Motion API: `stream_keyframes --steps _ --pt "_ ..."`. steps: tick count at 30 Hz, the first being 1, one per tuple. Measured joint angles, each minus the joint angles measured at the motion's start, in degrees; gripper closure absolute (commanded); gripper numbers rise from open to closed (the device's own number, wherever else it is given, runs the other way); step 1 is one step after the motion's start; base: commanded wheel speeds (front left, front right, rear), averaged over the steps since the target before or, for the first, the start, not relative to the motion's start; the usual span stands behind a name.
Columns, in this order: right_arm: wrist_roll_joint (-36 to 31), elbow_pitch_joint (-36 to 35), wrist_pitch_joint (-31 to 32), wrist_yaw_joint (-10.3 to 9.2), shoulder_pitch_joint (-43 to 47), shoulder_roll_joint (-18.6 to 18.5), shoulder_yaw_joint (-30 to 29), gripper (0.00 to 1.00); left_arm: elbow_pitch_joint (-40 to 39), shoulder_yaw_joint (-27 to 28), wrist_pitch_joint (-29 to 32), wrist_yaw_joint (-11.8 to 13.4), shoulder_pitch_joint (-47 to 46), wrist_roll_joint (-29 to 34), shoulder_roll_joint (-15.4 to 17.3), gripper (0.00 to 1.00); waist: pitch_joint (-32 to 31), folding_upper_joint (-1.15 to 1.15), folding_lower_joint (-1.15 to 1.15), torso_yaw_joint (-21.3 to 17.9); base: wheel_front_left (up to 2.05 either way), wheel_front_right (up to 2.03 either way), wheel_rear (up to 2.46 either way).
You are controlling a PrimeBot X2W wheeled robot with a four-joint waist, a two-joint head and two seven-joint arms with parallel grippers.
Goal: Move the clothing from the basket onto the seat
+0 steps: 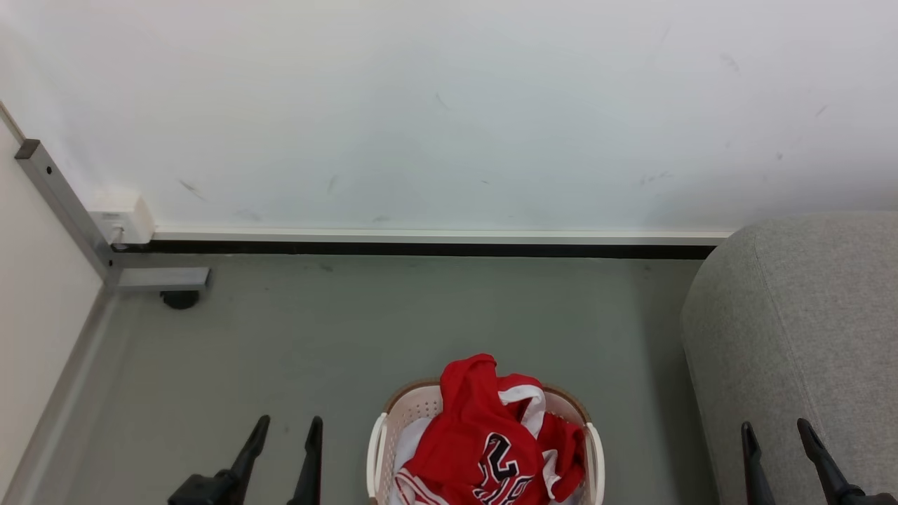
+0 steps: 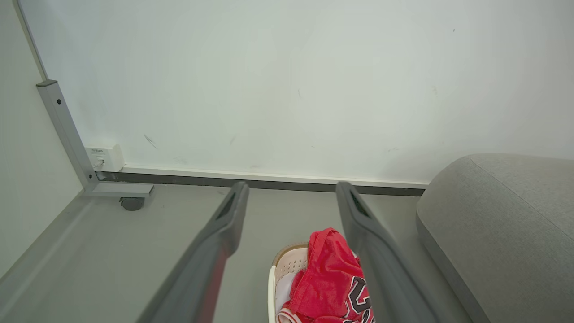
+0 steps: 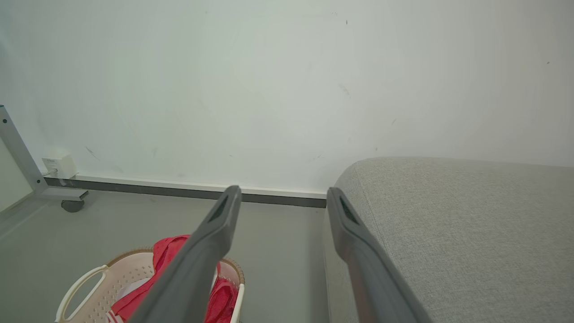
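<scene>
The clothing (image 1: 477,428) looks soft and light, best pinched at its peak above the basket (image 1: 410,410); left gripper (image 1: 290,421) and right gripper (image 1: 774,424) stand spread, empty.

A plain white wall (image 1: 449,105), lightly scuffed, meets a smooth grey floor (image 1: 393,322) along a white skirting strip (image 1: 435,235) with a black band (image 1: 421,248) beneath. In the left corner a grey metal post (image 1: 59,203) runs down to a flat foot (image 1: 163,279) on a dark castor (image 1: 180,299), with a small white socket box (image 1: 125,219) just beside it; the light is soft and even.
</scene>
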Motion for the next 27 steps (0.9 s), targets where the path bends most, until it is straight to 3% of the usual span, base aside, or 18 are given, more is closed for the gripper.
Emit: stream_keyframes --steps 15,21,27 --pt "0.6 -1.1 -0.1 0.00 -0.7 -0.1 1.1 0.00 0.0 -0.6 0.0 -0.1 -0.2 0.0 0.0 0.00 1.9 0.00 0.00 -2.4 0.00 0.00 0.00" --pt "1.4 -3.1 -0.1 0.00 -3.5 -0.1 1.9 0.00 -0.8 -3.6 0.0 -0.3 -6.3 0.2 0.5 0.00 6.8 0.00 0.00 -3.7 0.00 0.00 0.00" --pt "3.4 -5.4 -0.1 0.00 -9.0 -0.1 4.0 0.00 -1.7 -10.4 0.0 -0.3 -15.7 -0.3 4.1 0.00 14.6 0.00 0.01 -5.5 0.00 0.00 0.00"
